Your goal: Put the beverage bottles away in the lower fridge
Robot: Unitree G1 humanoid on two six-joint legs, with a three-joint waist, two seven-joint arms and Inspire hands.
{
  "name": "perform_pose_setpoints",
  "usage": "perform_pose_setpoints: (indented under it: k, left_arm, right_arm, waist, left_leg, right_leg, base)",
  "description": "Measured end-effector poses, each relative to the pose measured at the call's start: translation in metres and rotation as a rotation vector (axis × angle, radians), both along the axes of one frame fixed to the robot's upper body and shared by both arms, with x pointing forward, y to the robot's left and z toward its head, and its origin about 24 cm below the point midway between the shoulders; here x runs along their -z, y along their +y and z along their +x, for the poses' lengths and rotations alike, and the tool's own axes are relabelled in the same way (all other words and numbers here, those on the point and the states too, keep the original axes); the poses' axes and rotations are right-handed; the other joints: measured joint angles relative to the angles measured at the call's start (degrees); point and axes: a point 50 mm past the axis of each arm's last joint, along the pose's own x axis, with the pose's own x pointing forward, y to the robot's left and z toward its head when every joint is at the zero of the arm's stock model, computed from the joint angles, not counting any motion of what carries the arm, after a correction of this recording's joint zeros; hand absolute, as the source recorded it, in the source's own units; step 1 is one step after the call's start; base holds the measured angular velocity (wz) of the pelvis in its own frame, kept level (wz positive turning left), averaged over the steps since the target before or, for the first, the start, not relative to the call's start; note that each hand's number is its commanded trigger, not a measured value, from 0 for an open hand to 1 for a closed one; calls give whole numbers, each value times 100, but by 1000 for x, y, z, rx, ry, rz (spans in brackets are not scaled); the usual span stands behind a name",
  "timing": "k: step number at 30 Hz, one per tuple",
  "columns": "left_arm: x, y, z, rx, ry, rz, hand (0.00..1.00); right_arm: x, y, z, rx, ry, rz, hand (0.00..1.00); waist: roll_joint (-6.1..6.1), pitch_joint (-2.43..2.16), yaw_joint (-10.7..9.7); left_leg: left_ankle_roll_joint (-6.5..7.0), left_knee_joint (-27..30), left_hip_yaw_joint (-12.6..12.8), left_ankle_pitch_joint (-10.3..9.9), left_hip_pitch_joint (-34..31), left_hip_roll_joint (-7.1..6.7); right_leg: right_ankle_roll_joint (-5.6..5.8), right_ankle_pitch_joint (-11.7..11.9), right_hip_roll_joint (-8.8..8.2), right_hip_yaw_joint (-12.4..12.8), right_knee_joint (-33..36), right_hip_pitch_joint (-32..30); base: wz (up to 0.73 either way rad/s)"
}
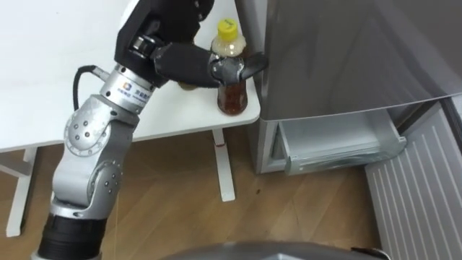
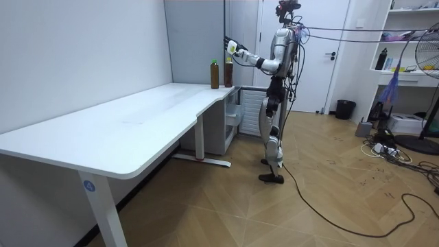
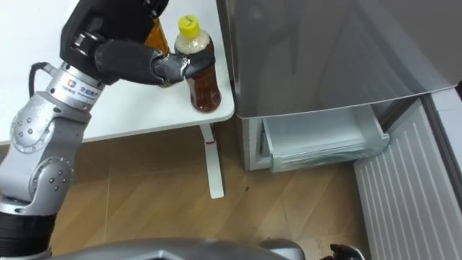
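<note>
The left hand (image 1: 189, 63) is open near the yellow-capped bottle (image 1: 232, 97) at the counter (image 1: 43, 87) corner. Just beside it, the fridge (image 1: 346, 50) has its lower drawer (image 1: 339, 144) pulled open.

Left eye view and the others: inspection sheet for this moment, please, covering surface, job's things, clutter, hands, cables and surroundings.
Surface: white table, two bottles at its corner next to the fridge.
Job's things: yellow-capped bottle upright on the table corner; second bottle beside it; lower fridge drawer pulled open.
Clutter: nothing seen on the table.
Hands: left hand, open near the yellow-capped bottle.
Cables: loose cords on the floor at the room view's right.
Surroundings: grey fridge, wood floor.
</note>
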Motion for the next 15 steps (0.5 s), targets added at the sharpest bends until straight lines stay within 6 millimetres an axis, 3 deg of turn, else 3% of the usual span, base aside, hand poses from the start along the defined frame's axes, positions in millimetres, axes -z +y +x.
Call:
perform_pose_setpoints:
  k: [8, 15]
  left_arm:
    - [20, 0, 4, 17, 91, 8, 0]
    - [33, 4, 5, 1, 148, 14, 0]
  right_arm:
    - [0, 1, -2, -41, 27, -2, 0]
    - [1, 0, -6, -71, 64, 4, 0]
  waist:
    - [-60, 3, 25]
    - [-59, -17, 167]
  left_leg:
    - [-1, -5, 12, 0, -27, 7]
    - [-1, -9, 70, 0, -31, 11]
  right_leg:
    - [-12, -33, 3, 8, 95, -84]
    - [-12, -32, 4, 35, 97, -104]
  base:
    - [0]
    - [-2]
